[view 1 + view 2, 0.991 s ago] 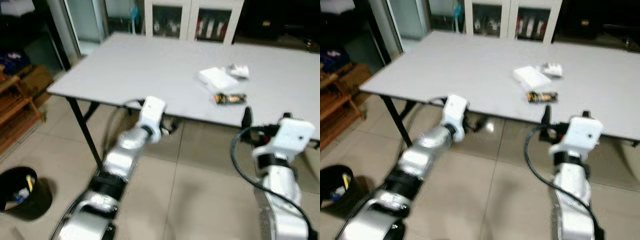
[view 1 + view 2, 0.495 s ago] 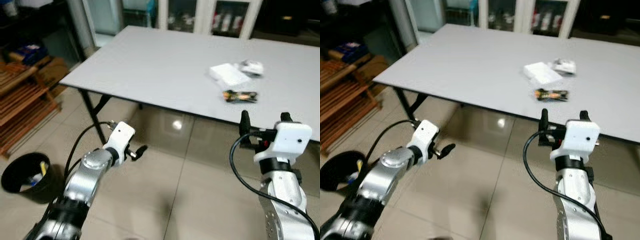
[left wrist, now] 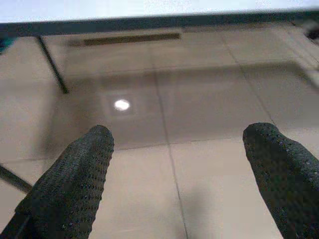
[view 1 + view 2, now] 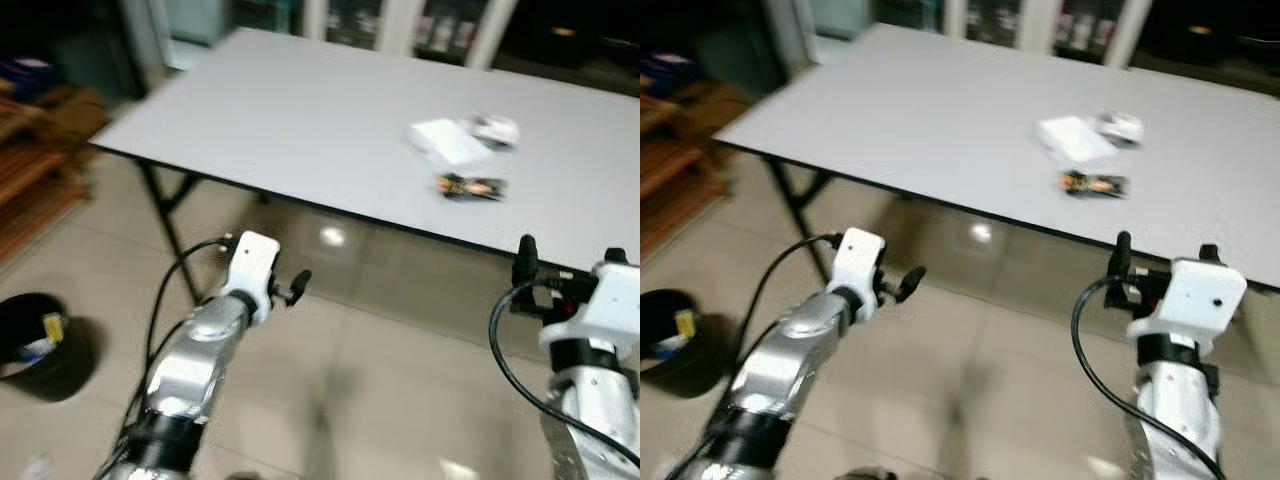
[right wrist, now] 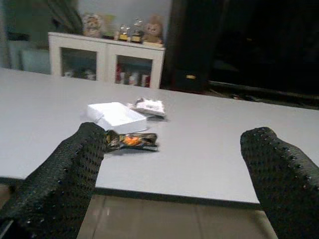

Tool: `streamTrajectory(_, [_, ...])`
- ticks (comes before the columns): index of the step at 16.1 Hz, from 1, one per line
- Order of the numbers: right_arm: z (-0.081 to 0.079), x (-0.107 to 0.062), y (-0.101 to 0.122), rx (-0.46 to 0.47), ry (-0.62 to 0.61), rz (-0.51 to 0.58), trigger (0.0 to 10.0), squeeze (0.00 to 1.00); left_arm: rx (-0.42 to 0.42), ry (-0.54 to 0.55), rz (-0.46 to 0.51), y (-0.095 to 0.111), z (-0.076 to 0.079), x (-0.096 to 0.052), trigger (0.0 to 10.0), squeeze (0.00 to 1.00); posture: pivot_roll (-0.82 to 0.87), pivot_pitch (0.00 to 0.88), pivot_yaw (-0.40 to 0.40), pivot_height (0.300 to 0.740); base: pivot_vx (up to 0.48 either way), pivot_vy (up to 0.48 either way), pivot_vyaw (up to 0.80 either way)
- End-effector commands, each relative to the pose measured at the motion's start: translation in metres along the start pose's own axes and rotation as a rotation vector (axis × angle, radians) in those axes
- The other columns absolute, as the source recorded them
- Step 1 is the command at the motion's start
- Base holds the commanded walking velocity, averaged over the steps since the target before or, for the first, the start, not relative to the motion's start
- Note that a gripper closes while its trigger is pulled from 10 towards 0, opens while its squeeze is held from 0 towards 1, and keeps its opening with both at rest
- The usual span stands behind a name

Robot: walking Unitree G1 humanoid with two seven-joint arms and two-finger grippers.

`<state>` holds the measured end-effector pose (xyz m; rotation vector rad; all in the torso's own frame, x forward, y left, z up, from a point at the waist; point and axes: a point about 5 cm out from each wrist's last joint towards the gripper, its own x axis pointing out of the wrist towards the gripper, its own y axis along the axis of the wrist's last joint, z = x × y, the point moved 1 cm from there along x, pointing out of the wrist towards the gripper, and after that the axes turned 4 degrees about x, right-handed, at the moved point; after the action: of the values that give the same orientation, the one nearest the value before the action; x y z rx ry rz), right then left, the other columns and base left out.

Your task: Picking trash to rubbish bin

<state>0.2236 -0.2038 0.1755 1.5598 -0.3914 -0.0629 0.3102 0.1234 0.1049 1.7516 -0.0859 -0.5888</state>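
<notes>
The robot stands short of the grey bench [image 4: 300,120], both arms raised ahead of it, probably readying a reach. The right end effector [image 5: 174,164] gapes wide, aimed at the dark snack wrapper [image 5: 132,141] beside the white box [image 5: 115,115] and crumpled packet [image 5: 148,106]. The left end effector [image 3: 174,164], equally wide, faces bare floor tiles [image 3: 199,114] beneath the bench. The head view adds the black bin [image 4: 35,345], far left on the floor.

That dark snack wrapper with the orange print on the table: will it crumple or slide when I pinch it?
The snack wrapper lies flat and thin, so it probably crumples and weighs little. The grey table looks smooth, so it may slide if nudged sideways. The right hand is open, facing it; pinching from above seems safer.
</notes>
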Motion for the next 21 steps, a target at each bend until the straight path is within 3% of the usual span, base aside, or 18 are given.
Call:
streamTrajectory(1, [-0.008,0.004,0.004,-0.011,0.028,0.012,10.0,0.0,0.033,-0.011,0.005,0.004,0.0,-0.008,10.0,0.0,0.2,0.119,-0.099,0.74,0.0,0.0,0.0])
streamTrajectory(2, [-0.017,0.007,0.005,-0.023,0.071,0.022,10.0,0.0,0.044,0.007,0.017,0.008,-0.003,-0.013,10.0,0.0,0.22,0.102,-0.114,0.74,0.0,0.0,0.0])
streamTrajectory(4, [-0.018,0.008,0.002,-0.01,0.091,0.005,10.0,0.0,0.051,0.058,0.008,0.008,-0.006,-0.022,10.0,0.0,0.25,0.1,-0.12,0.74,0.0,0.0,0.0])
streamTrajectory(5, [-0.016,0.009,0.003,-0.007,0.104,-0.004,10.0,0.0,-0.02,0.065,-0.02,0.012,-0.011,-0.029,10.0,0.0,0.26,0.113,-0.129,0.74,0.0,0.0,0.0])
streamTrajectory(7, [-0.011,0.011,0.0,-0.009,0.109,-0.017,10.0,0.0,-0.086,0.048,-0.067,0.018,-0.009,-0.033,10.0,0.0,0.29,0.128,-0.129,0.74,0.0,0.0,0.0])
streamTrajectory(11, [-0.011,0.016,0.004,0.004,0.14,-0.005,10.0,0.0,-0.073,0.027,-0.046,0.04,0.003,-0.032,10.0,0.0,0.29,0.109,-0.127,0.74,0.0,0.0,0.0])
streamTrajectory(13, [-0.007,0.019,0.006,0.019,0.1,0.011,10.0,0.0,-0.153,0.075,-0.109,0.031,-0.003,-0.028,10.0,0.0,0.27,0.097,-0.129,0.74,0.0,0.0,0.0])
streamTrajectory(16, [-0.003,0.014,0.011,0.027,0.09,0.019,10.0,0.0,-0.177,0.032,-0.106,0.026,-0.002,-0.026,10.0,0.0,0.24,0.08,-0.127,0.74,0.0,0.0,0.0])
streamTrajectory(19, [-0.005,0.0,0.006,0.03,0.119,-0.019,10.0,0.0,-0.122,-0.023,-0.173,0.001,0.009,-0.027,10.0,0.0,0.22,0.099,-0.111,0.74,0.0,0.0,0.0])
streamTrajectory(21, [-0.014,-0.004,-0.001,0.011,0.182,-0.05,10.0,0.0,-0.086,0.031,-0.16,-0.005,0.0,-0.026,10.0,0.0,0.21,0.106,-0.102,0.74,0.0,0.0,0.0])
